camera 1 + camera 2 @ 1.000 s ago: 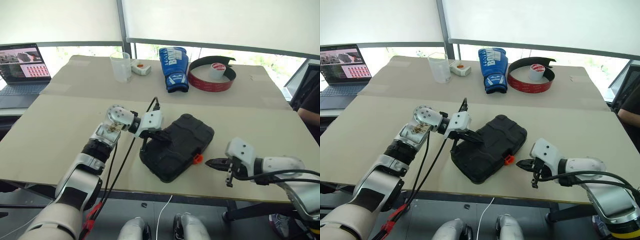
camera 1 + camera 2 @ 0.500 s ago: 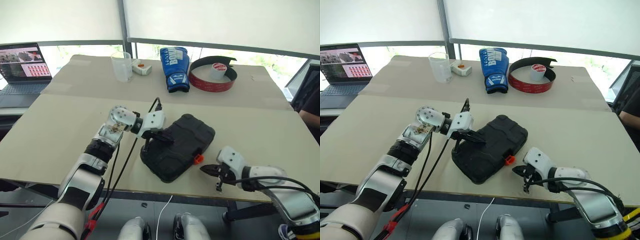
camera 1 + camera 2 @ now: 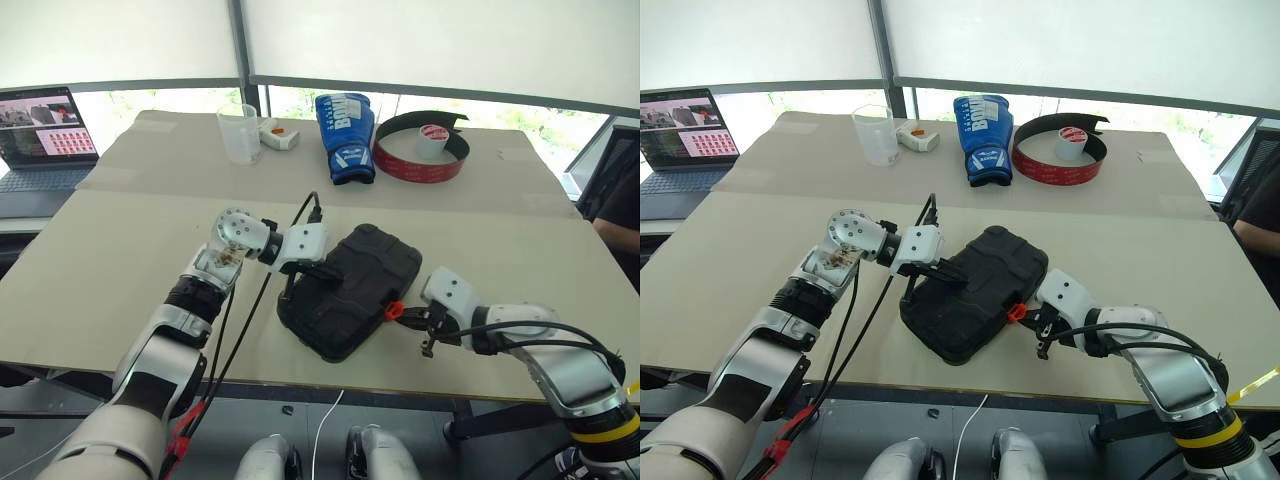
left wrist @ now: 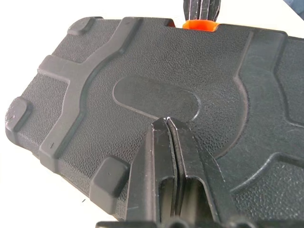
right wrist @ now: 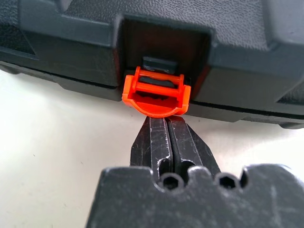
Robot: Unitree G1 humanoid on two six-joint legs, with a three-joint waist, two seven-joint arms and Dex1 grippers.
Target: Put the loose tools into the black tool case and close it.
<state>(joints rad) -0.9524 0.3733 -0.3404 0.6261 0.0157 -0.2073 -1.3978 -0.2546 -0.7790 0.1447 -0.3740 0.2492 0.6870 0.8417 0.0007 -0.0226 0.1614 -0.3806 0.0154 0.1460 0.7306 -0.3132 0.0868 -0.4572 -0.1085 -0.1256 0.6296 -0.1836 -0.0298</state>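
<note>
The black tool case lies with its lid down in the middle of the table, and its orange latch faces the front right. My left gripper is shut, its tips resting on the lid near its middle. Coming in from the right, my right gripper is also shut, with its tips right under the orange latch, touching it or nearly so. The latch stands flipped out from its recess. The loose tools are out of view.
At the back of the table are a clear cup, a small white device, a blue boxing glove and a red-and-black band around a small white roll. A laptop sits far left. A person is at the right edge.
My right gripper has moved forward and left along the table to the orange latch. The left gripper has stayed on the lid.
</note>
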